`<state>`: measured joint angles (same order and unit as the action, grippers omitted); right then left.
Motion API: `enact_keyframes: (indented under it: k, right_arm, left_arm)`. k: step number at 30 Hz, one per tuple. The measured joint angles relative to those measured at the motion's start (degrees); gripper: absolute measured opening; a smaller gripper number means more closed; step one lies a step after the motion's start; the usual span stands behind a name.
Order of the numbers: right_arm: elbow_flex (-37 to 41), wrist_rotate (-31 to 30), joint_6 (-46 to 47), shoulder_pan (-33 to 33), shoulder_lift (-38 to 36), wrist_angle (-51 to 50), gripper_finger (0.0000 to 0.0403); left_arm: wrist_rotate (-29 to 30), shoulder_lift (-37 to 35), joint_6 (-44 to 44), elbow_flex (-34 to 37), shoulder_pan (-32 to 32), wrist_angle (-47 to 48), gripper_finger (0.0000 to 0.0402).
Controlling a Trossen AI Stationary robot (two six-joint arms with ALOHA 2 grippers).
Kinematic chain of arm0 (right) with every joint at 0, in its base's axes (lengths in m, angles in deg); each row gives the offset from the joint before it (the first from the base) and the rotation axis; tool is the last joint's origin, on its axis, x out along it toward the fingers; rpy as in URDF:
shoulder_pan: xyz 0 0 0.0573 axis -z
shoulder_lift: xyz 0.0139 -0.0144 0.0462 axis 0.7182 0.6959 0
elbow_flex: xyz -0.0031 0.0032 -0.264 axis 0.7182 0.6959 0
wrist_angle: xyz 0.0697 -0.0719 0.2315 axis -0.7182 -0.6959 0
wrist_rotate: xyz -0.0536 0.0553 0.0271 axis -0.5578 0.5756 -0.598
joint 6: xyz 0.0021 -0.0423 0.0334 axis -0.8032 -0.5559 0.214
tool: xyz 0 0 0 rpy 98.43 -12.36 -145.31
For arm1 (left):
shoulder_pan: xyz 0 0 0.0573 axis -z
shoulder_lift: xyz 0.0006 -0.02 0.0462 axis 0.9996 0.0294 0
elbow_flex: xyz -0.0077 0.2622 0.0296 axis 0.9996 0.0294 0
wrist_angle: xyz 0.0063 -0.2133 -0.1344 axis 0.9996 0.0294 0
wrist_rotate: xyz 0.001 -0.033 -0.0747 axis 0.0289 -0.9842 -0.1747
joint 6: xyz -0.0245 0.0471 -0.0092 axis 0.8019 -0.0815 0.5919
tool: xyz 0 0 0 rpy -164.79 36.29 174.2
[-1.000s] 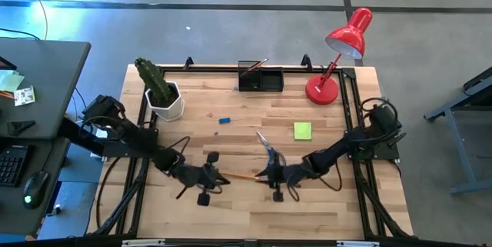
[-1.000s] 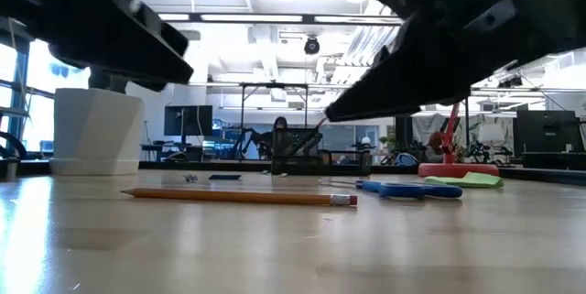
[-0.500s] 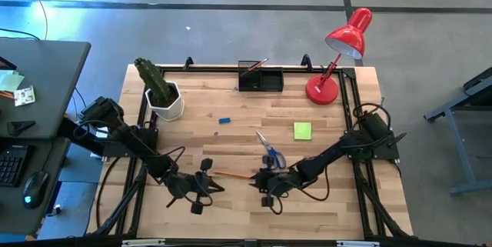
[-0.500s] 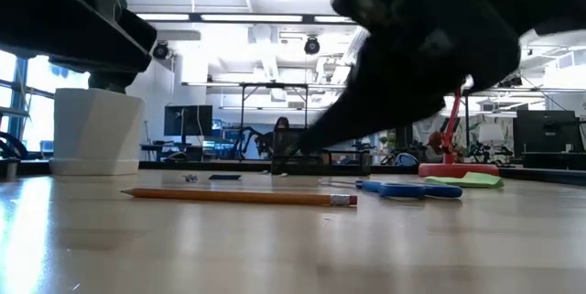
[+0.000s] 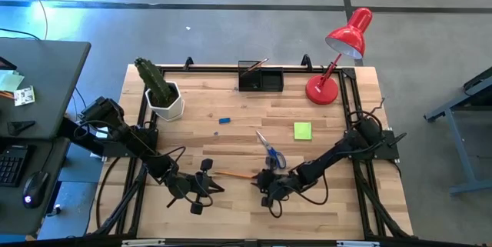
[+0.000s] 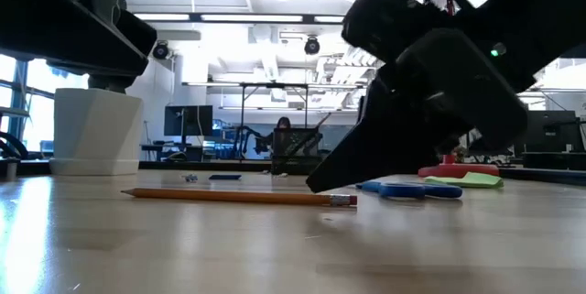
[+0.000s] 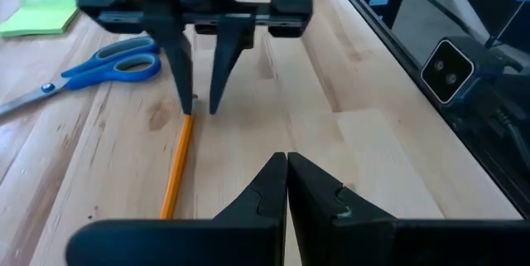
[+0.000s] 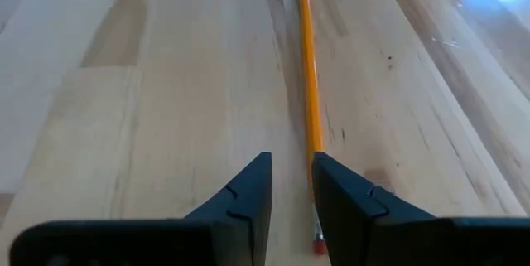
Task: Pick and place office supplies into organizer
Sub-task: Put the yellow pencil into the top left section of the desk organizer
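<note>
The pencil [image 5: 234,175] lay flat near the bench's front edge. The right gripper [image 5: 261,180] hovered at its eraser end, jaws narrowly parted; the left gripper [image 5: 217,186] waited nearby, jaws closed. Light, stiff and prone to rolling, it probably wanted a pinch across the shaft.

An orange pencil [image 5: 235,175] with a pink eraser lies flat on the table near its front edge, and the blue-handled scissors [image 5: 270,151] lie flat just beside its eraser end, with the blades closed. The lime-green sticky-note pad [image 5: 302,131] rests further back to the right, and a tiny blue block [image 5: 224,121] lies alone near the middle. The black organizer [image 5: 260,79] stands at the back edge, and a thin pencil [image 5: 254,66] leans in its left compartment.
</note>
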<state>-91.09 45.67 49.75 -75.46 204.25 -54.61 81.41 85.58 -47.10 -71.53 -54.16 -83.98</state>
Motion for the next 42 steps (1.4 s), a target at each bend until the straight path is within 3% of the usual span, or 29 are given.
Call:
enact_keyframes:
  k: [15, 22, 32, 42]
  right_arm:
    - [0.02, -2.92, -2.46, -0.97, -0.34, 0.04, 0.0083]
    - [0.73, -8.58, -1.67, -1.64, -0.34, 0.53, 0.0083]
    - [9.61, -8.28, 1.68, -1.71, -0.34, 13.26, 0.0083]
    - [10.68, -7.24, 0.21, -2.45, -0.34, 15.05, 0.0083]
  left_arm:
    - [-0.22, 0.00, 0.25, -0.02, 0.00, -0.41, 0.0003]
    - [-0.24, 0.00, 0.73, -0.02, 0.00, -0.37, 0.0003]
    - [-0.24, 0.00, 0.77, -0.02, 0.00, -0.32, 0.0003]
    - [0.57, 0.00, 2.04, -0.02, 0.00, -0.01, 0.0003]
